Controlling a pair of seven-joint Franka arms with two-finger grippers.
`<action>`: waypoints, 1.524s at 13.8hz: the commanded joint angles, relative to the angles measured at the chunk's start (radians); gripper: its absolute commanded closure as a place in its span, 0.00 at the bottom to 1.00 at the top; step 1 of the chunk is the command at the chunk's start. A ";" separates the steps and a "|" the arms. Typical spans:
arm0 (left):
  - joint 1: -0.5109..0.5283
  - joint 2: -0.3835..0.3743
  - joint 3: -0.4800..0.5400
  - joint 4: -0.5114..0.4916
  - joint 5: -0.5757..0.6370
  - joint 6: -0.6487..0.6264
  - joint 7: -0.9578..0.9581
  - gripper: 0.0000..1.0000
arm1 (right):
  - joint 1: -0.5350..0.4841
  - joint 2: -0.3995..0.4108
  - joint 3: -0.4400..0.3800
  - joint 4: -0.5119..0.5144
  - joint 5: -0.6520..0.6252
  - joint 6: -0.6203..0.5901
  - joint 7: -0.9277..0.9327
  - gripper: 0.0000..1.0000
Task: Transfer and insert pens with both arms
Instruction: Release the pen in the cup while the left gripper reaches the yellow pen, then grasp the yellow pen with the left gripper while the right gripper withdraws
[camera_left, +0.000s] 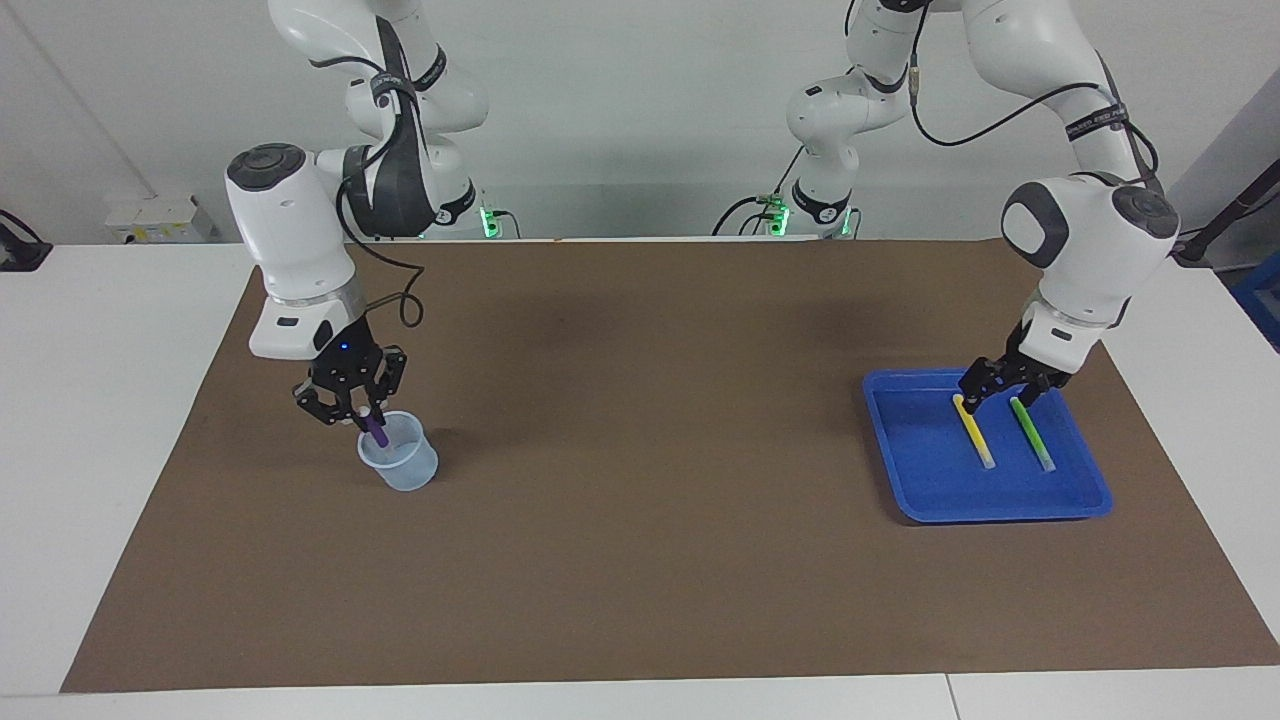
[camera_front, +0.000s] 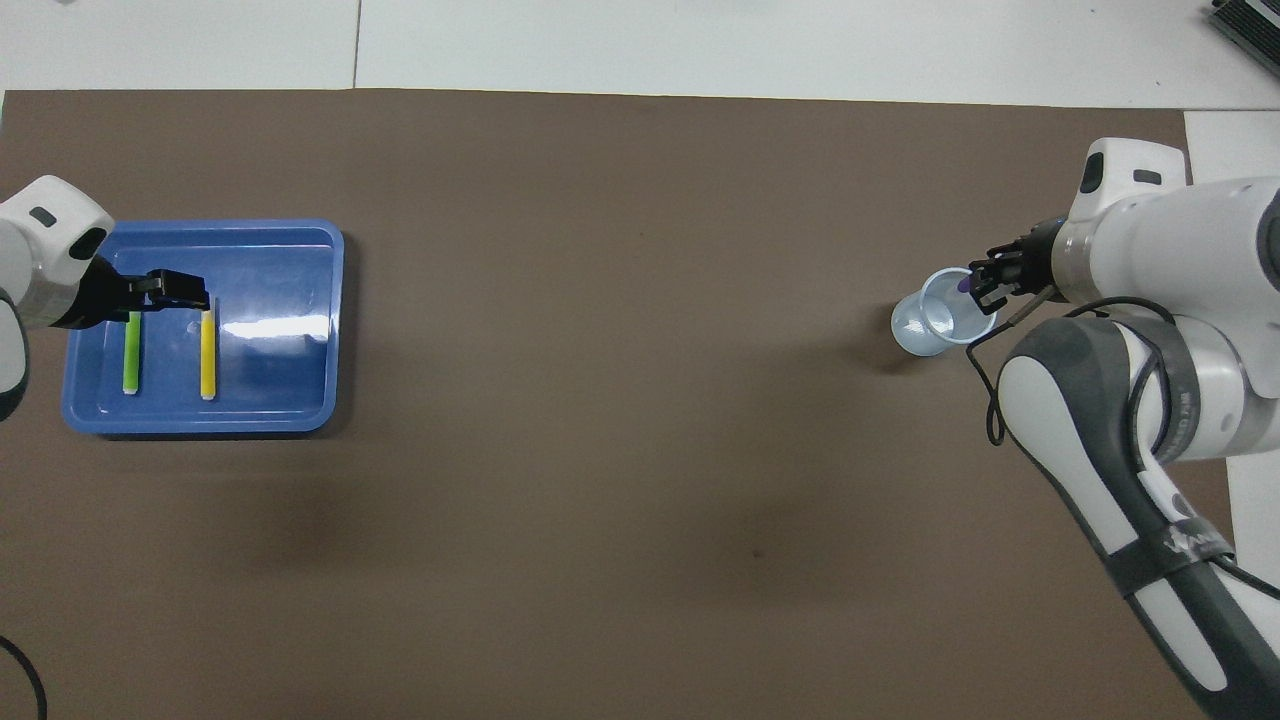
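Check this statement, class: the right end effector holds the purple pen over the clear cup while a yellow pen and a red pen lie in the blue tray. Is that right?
One slip: the pen beside the yellow pen in the blue tray is green, not red, as the facing view shows. The right end effector does hold the purple pen over the clear cup.

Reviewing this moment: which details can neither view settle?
- Purple pen: lower end hidden inside the cup, both views.
- Left gripper over the tray: contact with the yellow pen or green pen unclear.
- Right gripper: hides the purple pen's cap.
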 joint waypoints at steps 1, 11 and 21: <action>0.030 0.133 -0.011 0.178 0.027 -0.099 0.008 0.03 | -0.009 0.013 0.013 -0.009 -0.022 0.041 0.003 0.76; 0.000 0.181 -0.011 0.091 0.027 -0.014 -0.038 0.10 | -0.015 0.029 0.013 0.006 -0.022 0.064 0.045 0.00; 0.007 0.164 -0.011 0.013 0.029 0.068 -0.035 0.07 | 0.012 -0.091 0.020 0.031 0.081 -0.181 0.173 0.00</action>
